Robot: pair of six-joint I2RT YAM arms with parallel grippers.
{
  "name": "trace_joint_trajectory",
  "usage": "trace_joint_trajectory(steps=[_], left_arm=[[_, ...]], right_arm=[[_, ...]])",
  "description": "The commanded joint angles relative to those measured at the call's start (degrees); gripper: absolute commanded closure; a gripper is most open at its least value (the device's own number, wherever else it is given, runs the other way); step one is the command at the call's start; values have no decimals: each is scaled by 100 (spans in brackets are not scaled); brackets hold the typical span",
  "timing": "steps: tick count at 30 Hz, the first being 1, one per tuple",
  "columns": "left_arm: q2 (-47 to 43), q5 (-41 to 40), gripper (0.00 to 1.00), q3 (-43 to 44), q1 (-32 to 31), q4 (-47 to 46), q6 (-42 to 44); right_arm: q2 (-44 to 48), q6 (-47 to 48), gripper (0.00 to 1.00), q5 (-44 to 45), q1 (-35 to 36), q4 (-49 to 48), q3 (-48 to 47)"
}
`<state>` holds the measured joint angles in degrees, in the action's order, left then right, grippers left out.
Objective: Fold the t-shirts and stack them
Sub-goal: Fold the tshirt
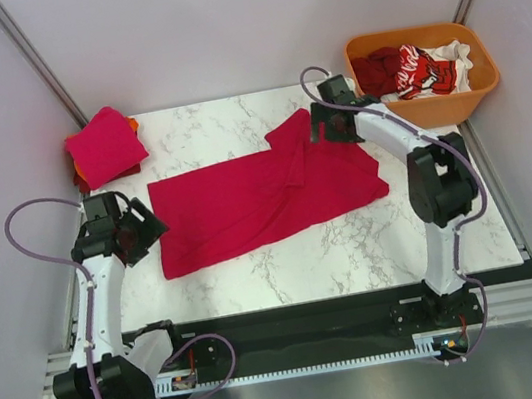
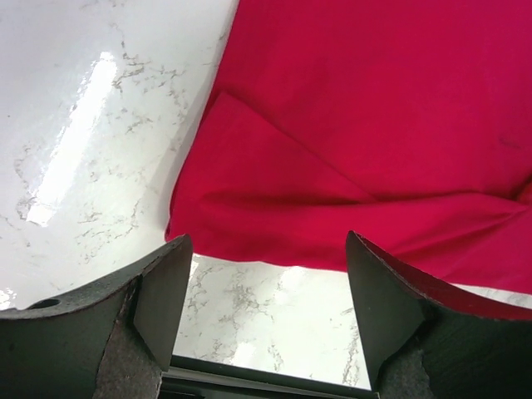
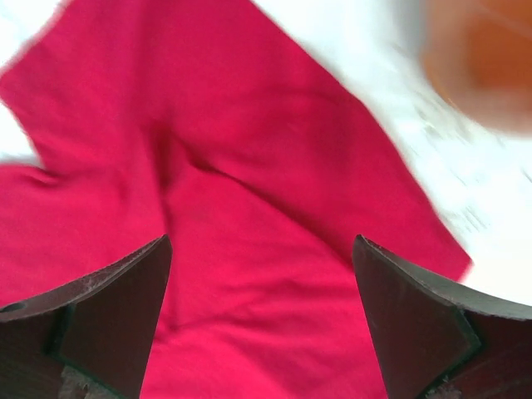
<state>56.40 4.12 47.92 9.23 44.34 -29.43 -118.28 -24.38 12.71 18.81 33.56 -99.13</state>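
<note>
Crimson t-shirt [image 1: 266, 199] lies spread; left gripper [image 1: 149, 228] gapes wide beside its left edge, right gripper [image 1: 319, 130] gapes wide above its far flap.

Matt cloth t-shirt [image 1: 246, 203], glossy marble table [image 1: 354, 241]

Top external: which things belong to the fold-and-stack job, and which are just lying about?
Job:
crimson t-shirt, spread mid-table
folded stack, far left corner
unfolded shirts, heaped in the tub

Just there:
orange tub, on the table's far right corner
marble table
</note>
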Motion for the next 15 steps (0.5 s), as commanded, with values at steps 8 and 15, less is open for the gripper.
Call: trace_joint_trajectory(steps=[8,15], left_arm=[[1311,-509,19,-204,-202,-153,-633],[1226,-631,23,-914,-624,-496,-1406]], right_arm=[[2633,-541,2,-1252,-729,-833,3794],[3249,-436,2,-1200,-1230,-1009,4849]])
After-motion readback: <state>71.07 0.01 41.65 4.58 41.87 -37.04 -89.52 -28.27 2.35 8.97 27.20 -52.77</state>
